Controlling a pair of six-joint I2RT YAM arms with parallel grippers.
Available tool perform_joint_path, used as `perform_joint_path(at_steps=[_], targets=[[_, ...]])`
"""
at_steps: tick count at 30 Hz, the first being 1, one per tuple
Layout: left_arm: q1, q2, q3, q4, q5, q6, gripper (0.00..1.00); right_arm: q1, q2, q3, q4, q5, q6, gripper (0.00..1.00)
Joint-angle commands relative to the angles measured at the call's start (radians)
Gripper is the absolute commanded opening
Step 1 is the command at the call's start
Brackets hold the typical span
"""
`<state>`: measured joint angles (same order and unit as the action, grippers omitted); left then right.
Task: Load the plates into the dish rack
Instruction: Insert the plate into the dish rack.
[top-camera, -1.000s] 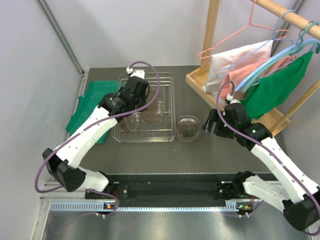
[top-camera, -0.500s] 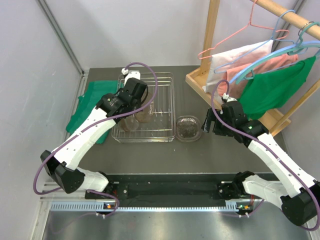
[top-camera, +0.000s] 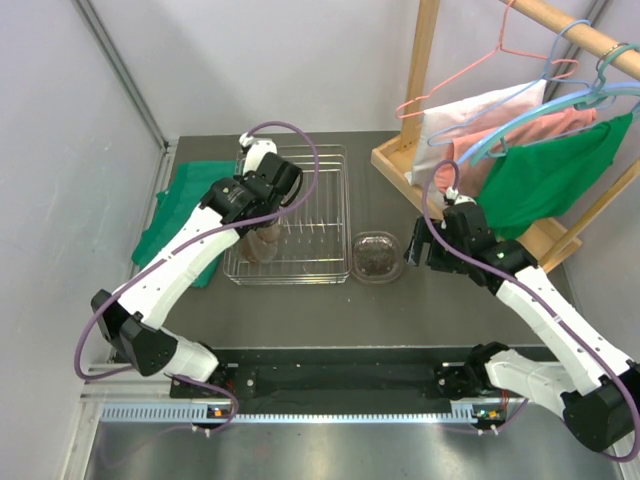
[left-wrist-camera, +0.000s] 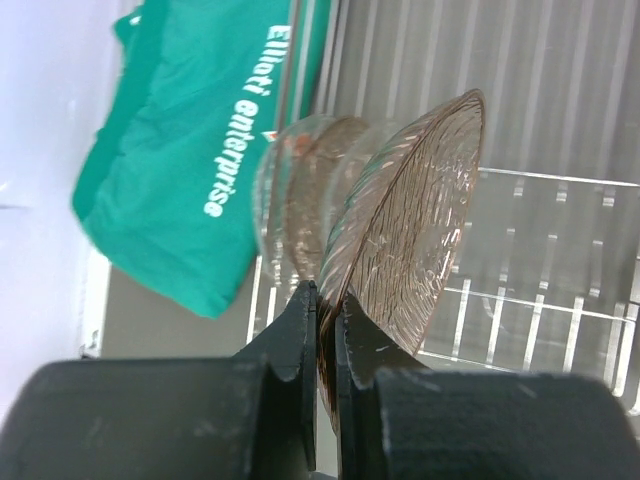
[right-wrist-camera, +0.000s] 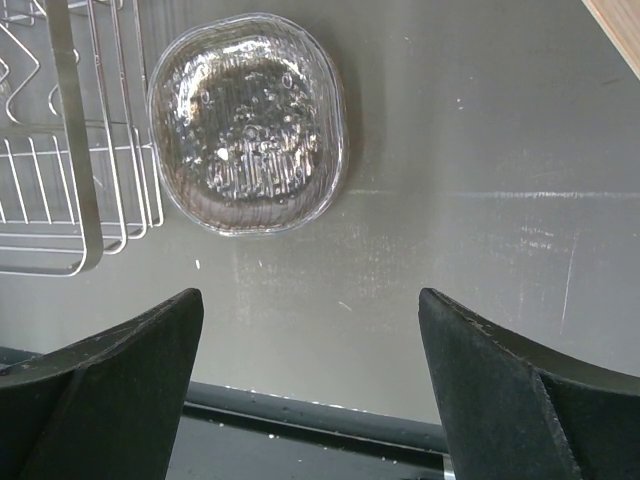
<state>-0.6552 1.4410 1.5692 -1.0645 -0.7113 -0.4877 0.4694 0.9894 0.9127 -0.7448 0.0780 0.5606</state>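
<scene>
Left gripper (left-wrist-camera: 325, 300) is pinching a brown plate (left-wrist-camera: 410, 230) by its rim, upright over the dish rack (left-wrist-camera: 560, 180). It's a thin grip, so it could slip onto the racked plates (left-wrist-camera: 300, 190) below it. Right gripper (right-wrist-camera: 310, 330) is spread to the right of the clear plate (right-wrist-camera: 247, 122), at the rack's 3 o'clock.

A green printed cloth (top-camera: 158, 232) lies left on the grey table (top-camera: 300, 310); garments (top-camera: 550, 175) hang from a wooden stand (top-camera: 425, 70).

So the left arm (top-camera: 180, 262) reaches from the table's (top-camera: 300, 310) near edge toward its far left. The left gripper (left-wrist-camera: 325, 300) is pinched tight on a plate (left-wrist-camera: 410, 230) rim, plate standing on edge. The right arm (top-camera: 545, 300) leans inward with the right gripper (right-wrist-camera: 310, 300) pointing down, jaws wide apart, holding nothing.
</scene>
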Motion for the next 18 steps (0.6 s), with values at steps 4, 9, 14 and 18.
perform_joint_path(at_steps=[4, 9, 14, 18], targets=[[0.002, 0.022, 0.008, -0.051, -0.128, -0.037, 0.00, 0.009, 0.034, 0.041, 0.033, -0.007, -0.016, 0.88], [0.003, 0.048, -0.018, -0.023, -0.137, -0.038, 0.00, 0.006, 0.063, 0.051, 0.036, -0.014, -0.025, 0.88], [0.003, 0.105, -0.021, -0.017, -0.171, -0.069, 0.00, 0.008, 0.077, 0.046, 0.044, -0.020, -0.024, 0.88], [0.003, 0.139, -0.026, -0.002, -0.180, -0.071, 0.00, 0.009, 0.086, 0.043, 0.044, -0.020, -0.022, 0.88]])
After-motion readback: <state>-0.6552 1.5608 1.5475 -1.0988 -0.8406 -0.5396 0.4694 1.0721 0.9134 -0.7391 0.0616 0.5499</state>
